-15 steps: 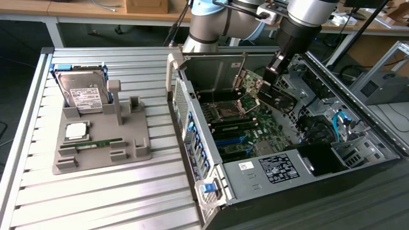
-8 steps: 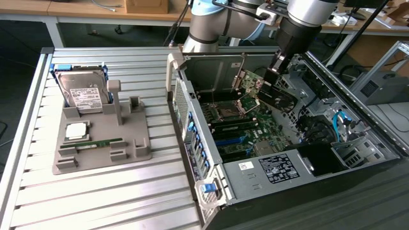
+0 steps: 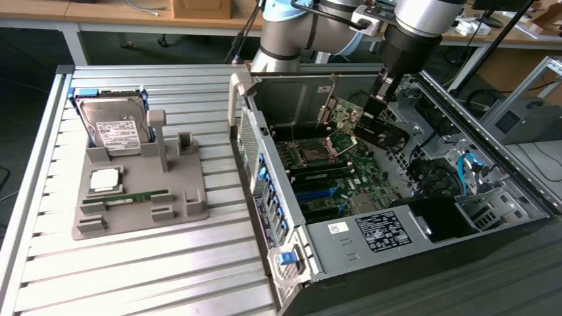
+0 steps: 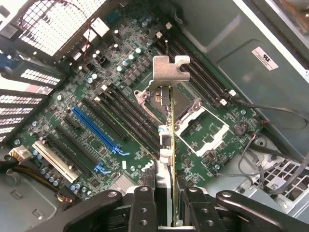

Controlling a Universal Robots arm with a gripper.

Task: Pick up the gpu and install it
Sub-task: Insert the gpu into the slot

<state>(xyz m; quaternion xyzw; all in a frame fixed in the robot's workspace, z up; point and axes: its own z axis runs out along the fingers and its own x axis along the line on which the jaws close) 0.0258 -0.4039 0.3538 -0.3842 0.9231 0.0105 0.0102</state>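
As the gripper (image 3: 378, 108), upper right of the exterior frame, holds its jaws clamped on the gpu (image 4: 166, 75), the card looks light, stiff and fragile. Its bare board edges seem the safest hold.

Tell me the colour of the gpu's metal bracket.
Silver-grey. The bracket shows best in the wrist view, at the end of the gpu.

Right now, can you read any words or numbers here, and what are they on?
No text can be read for certain.
Hard drive, white label: print too small to read.
Black label inside the case: white print too small to read.
White sticker beside it: too small to read.
White sticker on the case wall, wrist view: a dark mark, too blurred to read.
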